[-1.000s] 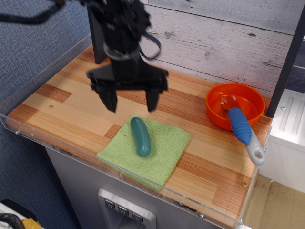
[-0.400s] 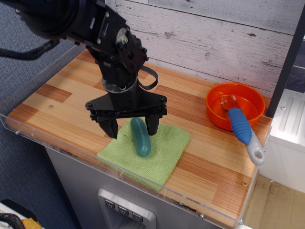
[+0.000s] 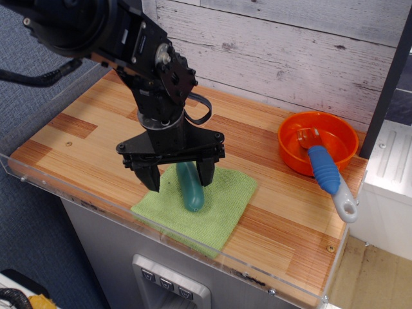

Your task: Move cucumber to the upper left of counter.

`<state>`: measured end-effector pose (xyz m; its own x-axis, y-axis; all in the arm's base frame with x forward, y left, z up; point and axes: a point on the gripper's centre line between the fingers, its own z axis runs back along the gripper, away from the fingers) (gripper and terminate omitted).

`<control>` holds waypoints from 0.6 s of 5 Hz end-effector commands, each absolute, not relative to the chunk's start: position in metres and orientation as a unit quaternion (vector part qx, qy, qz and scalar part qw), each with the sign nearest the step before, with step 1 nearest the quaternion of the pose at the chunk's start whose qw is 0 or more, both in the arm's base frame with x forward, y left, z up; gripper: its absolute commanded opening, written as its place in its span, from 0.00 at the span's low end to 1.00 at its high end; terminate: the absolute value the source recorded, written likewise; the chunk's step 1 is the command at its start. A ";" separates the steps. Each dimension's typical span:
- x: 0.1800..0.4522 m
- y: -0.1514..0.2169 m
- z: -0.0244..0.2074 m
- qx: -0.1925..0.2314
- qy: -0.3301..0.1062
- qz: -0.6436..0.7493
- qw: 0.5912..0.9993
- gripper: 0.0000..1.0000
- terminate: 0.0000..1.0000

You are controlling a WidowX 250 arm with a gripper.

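Note:
The teal-green cucumber [image 3: 191, 191] lies on a light green cloth [image 3: 212, 209] near the front of the wood-plank counter [image 3: 77, 138]. My black gripper [image 3: 179, 181] is open and hangs low over the cloth, its two fingers [image 3: 153, 179] straddling the cucumber's upper end. One finger covers part of the cucumber. I cannot tell if the fingers touch it. The arm reaches in from the upper left.
An orange bowl [image 3: 318, 143] stands at the back right with a blue-handled utensil [image 3: 327, 174] leaning out of it. A clear acrylic rim [image 3: 161, 238] edges the counter. A white plank wall [image 3: 290, 51] is behind.
My gripper has come down and forward from above the counter to the cloth, so its open fingers now straddle the cucumber. The cucumber has not moved.

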<state>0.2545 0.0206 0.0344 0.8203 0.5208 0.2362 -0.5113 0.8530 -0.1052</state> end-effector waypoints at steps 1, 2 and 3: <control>0.263 0.019 0.030 -0.016 -0.123 0.273 0.954 1.00 0.00; 0.264 0.019 0.026 -0.017 -0.121 0.278 0.953 1.00 0.00; 0.264 0.020 0.032 -0.026 -0.126 0.282 0.951 0.00 0.00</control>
